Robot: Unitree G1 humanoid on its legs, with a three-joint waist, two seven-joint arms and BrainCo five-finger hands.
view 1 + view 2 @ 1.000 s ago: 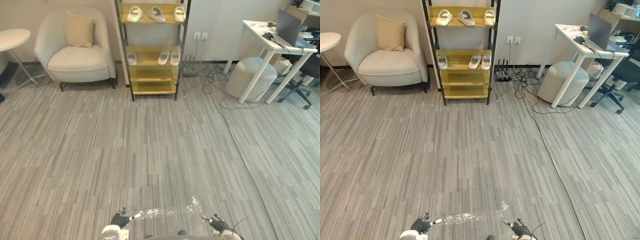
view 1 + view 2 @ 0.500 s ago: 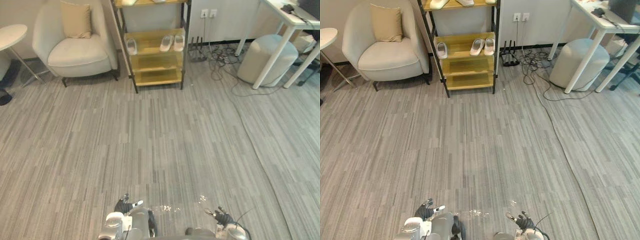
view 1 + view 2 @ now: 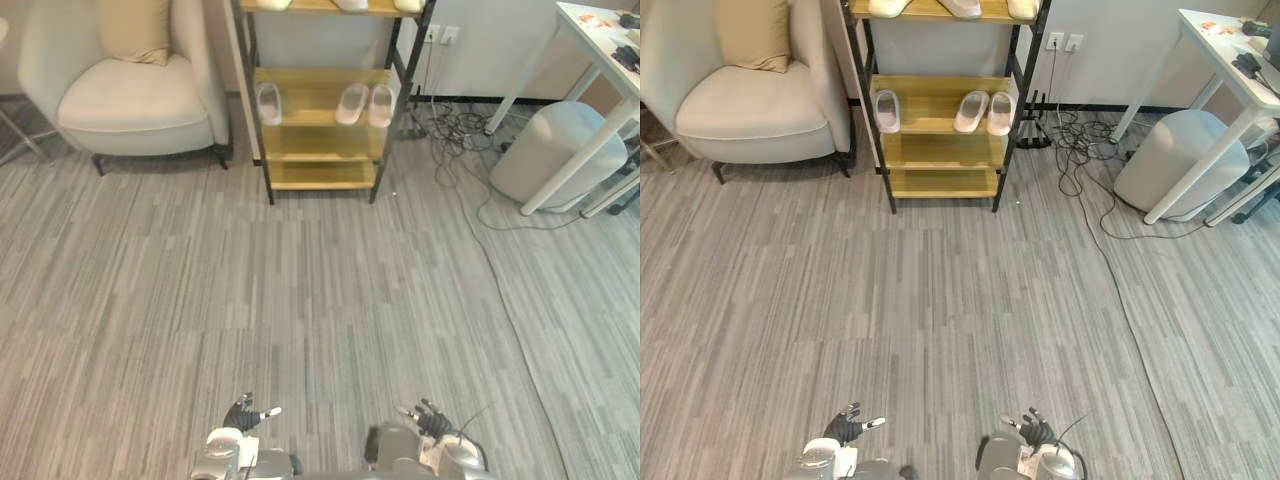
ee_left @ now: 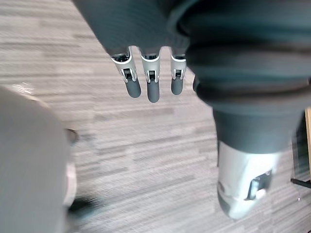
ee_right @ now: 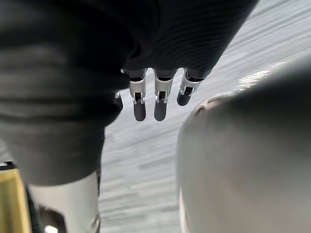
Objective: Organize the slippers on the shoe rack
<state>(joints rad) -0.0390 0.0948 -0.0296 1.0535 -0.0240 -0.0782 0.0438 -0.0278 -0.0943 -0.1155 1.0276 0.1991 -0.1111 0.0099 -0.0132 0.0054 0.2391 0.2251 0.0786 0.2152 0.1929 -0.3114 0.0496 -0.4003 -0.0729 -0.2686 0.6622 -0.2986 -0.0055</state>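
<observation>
Grey, perhaps carpeted floor [image 3: 300, 280] meets shoe rack [image 3: 320, 142], armchair [image 3: 130, 105].

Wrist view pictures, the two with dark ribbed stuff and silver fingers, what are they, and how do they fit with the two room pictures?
This is a two-legged humanoid robot. The room pictures come from a stereo camera on its head, looking down; its left hand and right hand peek in at the bottom edge. The close-ups come from a camera on each wrist, looking along the hand: the ribbed cover is the base of the thumb, and the fingers hang relaxed above the grey floor. Both hands are open and hold nothing. On the shoe rack ahead, three pale slippers lie on the second shelf, one alone at the left, two together at the right; more lie on top. A cream armchair stands beside it.
</observation>
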